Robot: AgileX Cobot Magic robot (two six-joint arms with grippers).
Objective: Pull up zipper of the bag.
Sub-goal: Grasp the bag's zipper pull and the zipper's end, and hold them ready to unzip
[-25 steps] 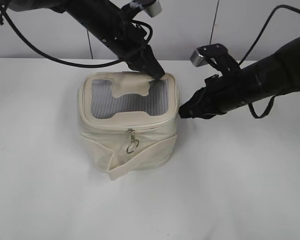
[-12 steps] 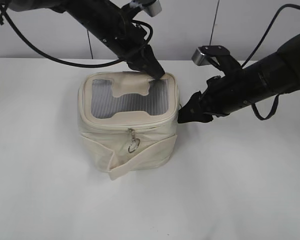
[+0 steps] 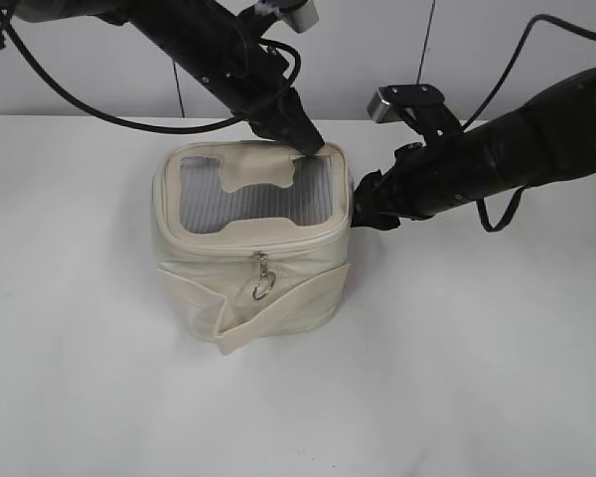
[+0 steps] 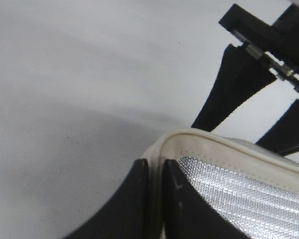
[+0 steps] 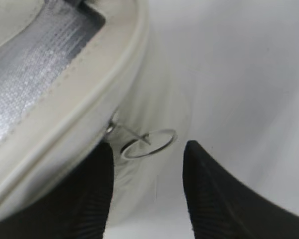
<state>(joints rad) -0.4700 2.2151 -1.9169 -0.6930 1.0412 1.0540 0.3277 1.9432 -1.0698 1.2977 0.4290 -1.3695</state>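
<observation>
The white table [image 3: 457, 378] carries the bag [image 3: 253, 253], which sits upright between the two arms, its grey mesh lid facing up. The left gripper [image 4: 155, 199] comes down on the lid's far right corner; in the left wrist view its two dark fingers [image 4: 134, 204] stand narrow, pinched on the cream piping of the lid's rim, one finger outside the rim and one over the mesh. The right gripper [image 5: 147, 189] sits against the bag's right side, just under the lid edge. Its fingers [image 5: 212, 194] are spread moderately — one pad lies against the bag wall, the other stands off it over the table. The zipper [image 3: 253, 250] runs around the lid's edge. One ring pull [image 5: 148, 143] hangs from its slider just ahead of the gap between the right fingers, touching neither. This ring pull hangs on the bag's near face.
</observation>
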